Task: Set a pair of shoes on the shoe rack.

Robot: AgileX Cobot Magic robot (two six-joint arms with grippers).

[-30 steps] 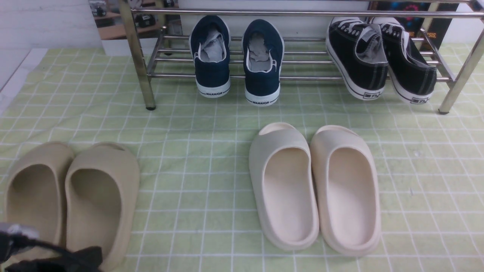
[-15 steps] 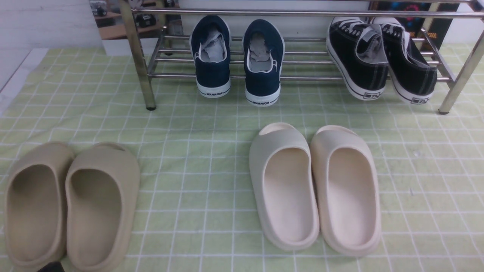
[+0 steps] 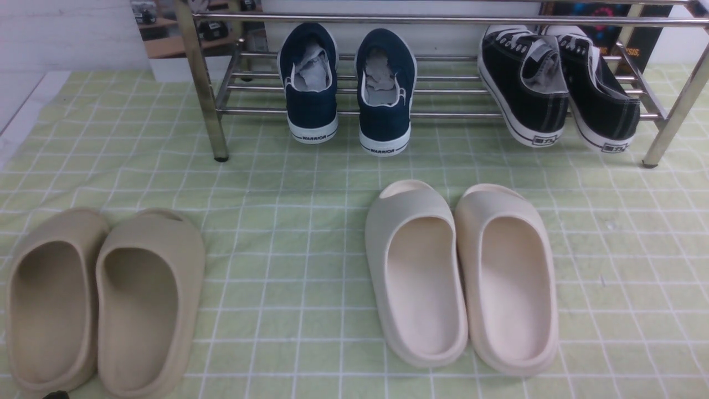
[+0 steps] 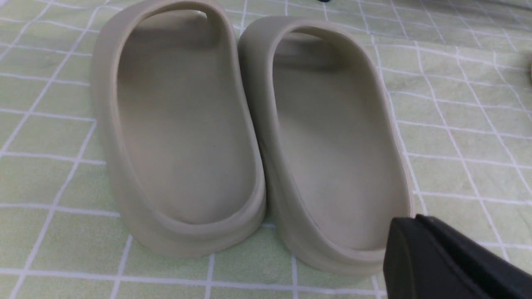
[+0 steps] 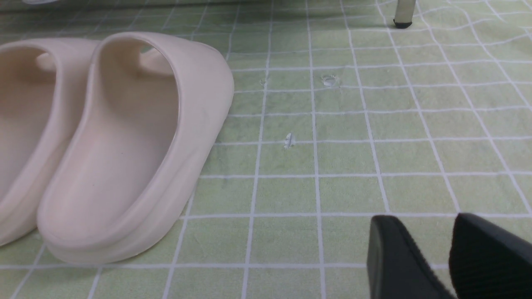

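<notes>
Both navy slip-on sneakers (image 3: 346, 88) sit side by side on the chrome shoe rack (image 3: 443, 83). The left gripper (image 4: 449, 261) is closed and empty; the right gripper (image 5: 449, 257) stands slightly parted, holding nothing.

Navy shoes (image 3: 346, 88) (white soles), chrome rack (image 3: 210, 111), pale-green white-gridded cloth (image 3: 288, 221), beige slides (image 3: 99, 299).

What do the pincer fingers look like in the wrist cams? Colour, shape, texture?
Little shows. The left pincer appears as matte black, wedge-shaped fingers with rounded edges. The right pincer has two separate black fingers, one with fine ribbing on its face. No cables, markings or arm links are visible in any view.
</notes>
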